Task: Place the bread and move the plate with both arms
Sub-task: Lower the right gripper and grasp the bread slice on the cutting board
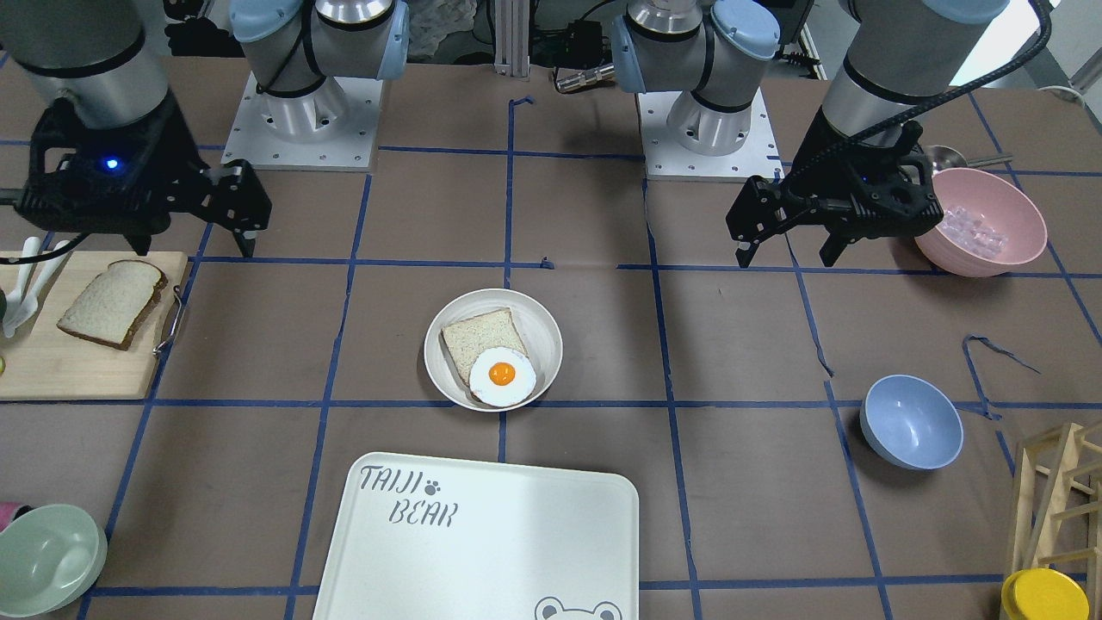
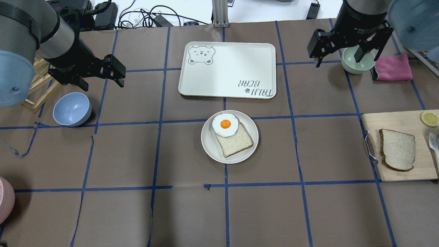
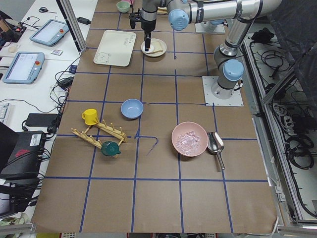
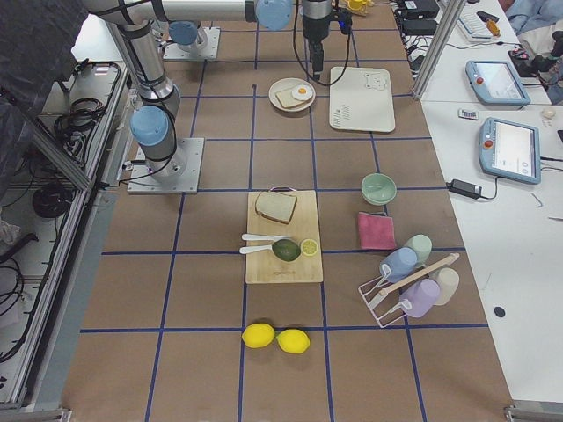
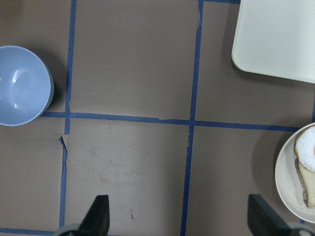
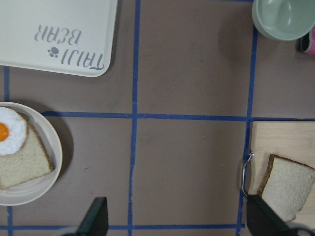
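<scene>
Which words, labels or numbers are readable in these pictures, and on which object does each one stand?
"TAIJI BEAR": printed in grey on the white tray, with a small paw print beside the words and a bear face drawn in another corner.
Screens of the tablets on the side desk: too small to read.
No other readable text shows on any object.

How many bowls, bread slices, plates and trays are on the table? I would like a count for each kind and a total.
Bowls: 3 (blue, pink, green)
Bread slices: 2 (plate slice, board slice)
Plates: 1
Trays: 1
Total: 7
</scene>
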Controlling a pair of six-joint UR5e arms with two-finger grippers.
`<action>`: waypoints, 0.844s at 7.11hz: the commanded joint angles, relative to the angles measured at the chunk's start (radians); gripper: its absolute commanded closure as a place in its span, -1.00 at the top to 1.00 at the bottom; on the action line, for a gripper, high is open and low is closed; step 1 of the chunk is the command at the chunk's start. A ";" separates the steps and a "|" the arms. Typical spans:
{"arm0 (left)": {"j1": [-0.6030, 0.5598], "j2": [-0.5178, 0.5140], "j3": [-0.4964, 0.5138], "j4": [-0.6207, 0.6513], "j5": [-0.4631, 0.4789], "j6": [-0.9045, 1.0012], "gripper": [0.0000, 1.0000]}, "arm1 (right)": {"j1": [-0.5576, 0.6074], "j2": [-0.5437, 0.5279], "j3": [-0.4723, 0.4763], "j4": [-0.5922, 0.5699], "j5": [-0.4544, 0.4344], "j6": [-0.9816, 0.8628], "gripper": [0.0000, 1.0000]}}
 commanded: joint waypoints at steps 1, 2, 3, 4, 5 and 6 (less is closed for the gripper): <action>-0.005 0.006 0.000 0.000 0.003 0.033 1.00 | -0.193 0.000 0.196 -0.058 -0.026 -0.099 0.74; -0.006 0.008 -0.001 -0.001 0.003 0.033 1.00 | -0.241 0.015 0.282 -0.206 -0.072 -0.100 0.74; -0.006 0.009 -0.001 -0.003 0.001 0.033 1.00 | -0.254 0.041 0.377 -0.375 -0.144 -0.101 0.67; -0.008 0.009 -0.003 -0.003 0.003 0.033 1.00 | -0.272 0.053 0.469 -0.460 -0.200 -0.096 0.41; -0.008 0.009 -0.003 -0.005 0.003 0.033 1.00 | -0.310 0.055 0.551 -0.555 -0.230 -0.088 0.35; -0.008 0.011 -0.003 -0.006 0.003 0.033 1.00 | -0.335 0.084 0.592 -0.626 -0.229 -0.090 0.35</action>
